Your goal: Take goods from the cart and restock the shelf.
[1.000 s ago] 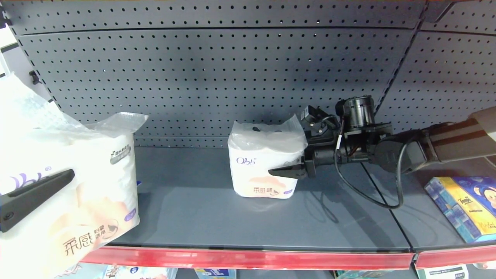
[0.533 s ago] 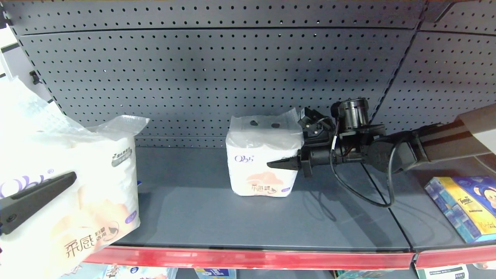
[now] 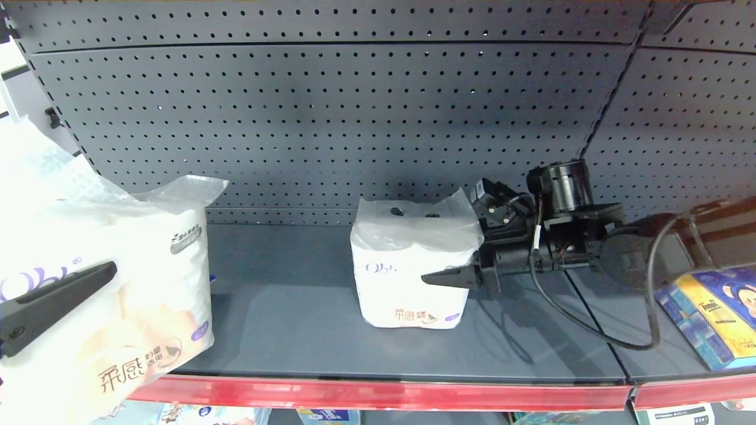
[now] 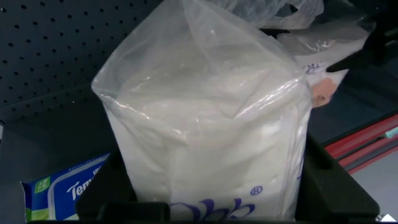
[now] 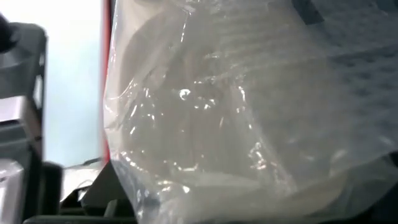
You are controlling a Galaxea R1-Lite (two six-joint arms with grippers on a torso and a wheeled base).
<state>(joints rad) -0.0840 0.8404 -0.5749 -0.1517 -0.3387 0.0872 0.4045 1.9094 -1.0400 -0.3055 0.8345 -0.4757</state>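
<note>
Head view: right pincer (image 3: 440, 268) pinching soft, squarish film-wrapped tissue pack (image 3: 407, 283) mid-shelf (image 3: 295, 324). Left pincer (image 3: 56, 298) clamps second pack (image 3: 142, 277) at shelf's left front. Left wrist view adds crinkly film, blue carton (image 4: 62, 186) beneath.

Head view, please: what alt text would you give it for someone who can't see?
The robot's right claw grips a white tissue pack at the middle of a grey shelf backed by pegboard. Its left claw holds a second pack in front of the shelf's left end, and a blue and yellow box lies at the right.
</note>
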